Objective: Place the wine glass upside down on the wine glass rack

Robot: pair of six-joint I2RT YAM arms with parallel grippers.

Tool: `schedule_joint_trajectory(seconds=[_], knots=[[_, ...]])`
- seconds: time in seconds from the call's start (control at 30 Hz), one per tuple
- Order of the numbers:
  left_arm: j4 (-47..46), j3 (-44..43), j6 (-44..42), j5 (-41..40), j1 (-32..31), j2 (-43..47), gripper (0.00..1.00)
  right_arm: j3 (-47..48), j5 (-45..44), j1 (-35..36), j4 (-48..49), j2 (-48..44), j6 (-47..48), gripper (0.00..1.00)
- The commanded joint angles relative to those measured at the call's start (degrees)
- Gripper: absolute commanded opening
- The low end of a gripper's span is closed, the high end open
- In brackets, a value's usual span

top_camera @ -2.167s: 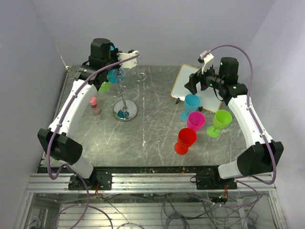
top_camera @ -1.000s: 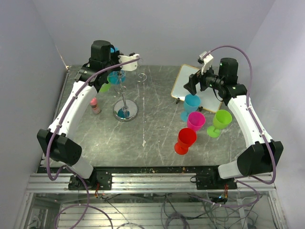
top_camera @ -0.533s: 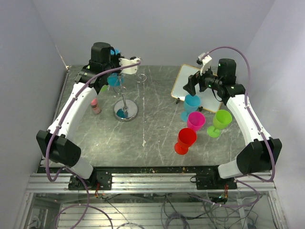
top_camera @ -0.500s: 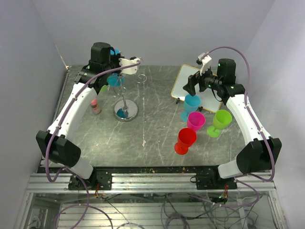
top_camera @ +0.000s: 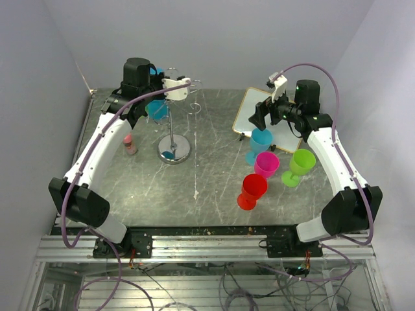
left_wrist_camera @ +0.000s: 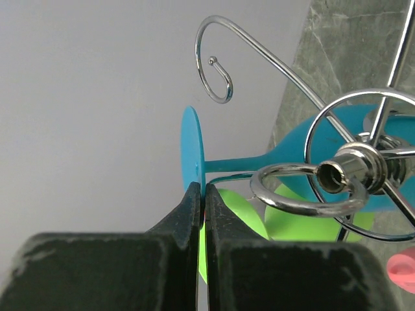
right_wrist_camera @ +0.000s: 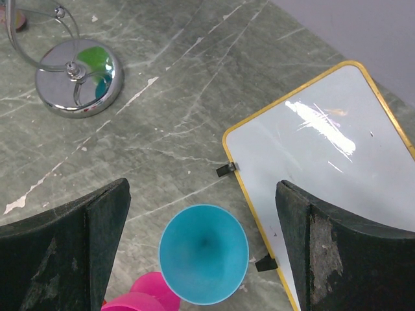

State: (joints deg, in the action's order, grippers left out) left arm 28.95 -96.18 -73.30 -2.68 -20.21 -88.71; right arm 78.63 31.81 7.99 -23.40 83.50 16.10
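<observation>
Start with the grey table [top_camera: 214, 175]. On it, the wine glass rack [top_camera: 174, 150] stands at about 10 o'clock, and a white board [top_camera: 248, 109] lies at 2 o'clock. The upright glasses cluster around 3 o'clock. The one in play is the blue wine glass [right_wrist_camera: 204, 253] at the rack, its foot pinched in your left pincer, with another blue glass standing mouth up just beside the board's near edge. A pink glass [top_camera: 266, 163], a green glass [top_camera: 302, 160] and a red glass [top_camera: 253, 186] sit toward 5 o'clock of it. Your right pincer [top_camera: 264, 120] hovers directly above that blue glass, released wide and holding nothing. Your left pincer [left_wrist_camera: 200, 194] is clenched up among the rack's scrolls. Its tips are closed on the foot of the blue glass [left_wrist_camera: 292, 146] in play, with a hung green glass [left_wrist_camera: 243, 214] behind. Expect the blue wine glass to be light, stiff plastic by its look. It is smooth enough to slip, and held only by a narrow foot, so a nudge would likely swing it into its neighbours. Keep hold of it by the edge of the foot. That leaves the stem free to slide into a wire arm. Squeeze gently, because a light cup can squirt out of a hard pinch.
</observation>
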Motion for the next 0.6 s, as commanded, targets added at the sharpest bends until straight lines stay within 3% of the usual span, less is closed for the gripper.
schedule_joint_trajectory(seconds=[0.0,0.33,0.57], knots=[[-1.91,-0.97,4.55,4.69,-1.37,0.89,0.07,-0.14,1.06,-0.34,1.46,1.15,-0.10,0.94],[-5.07,-1.75,4.59,5.65,-1.48,-1.41,0.07,0.32,1.42,-0.25,1.28,1.92,-0.37,0.94],[-8.55,-2.31,3.08,0.78,-1.96,-2.90,0.07,1.37,2.10,-0.25,0.30,2.77,-0.36,0.94]])
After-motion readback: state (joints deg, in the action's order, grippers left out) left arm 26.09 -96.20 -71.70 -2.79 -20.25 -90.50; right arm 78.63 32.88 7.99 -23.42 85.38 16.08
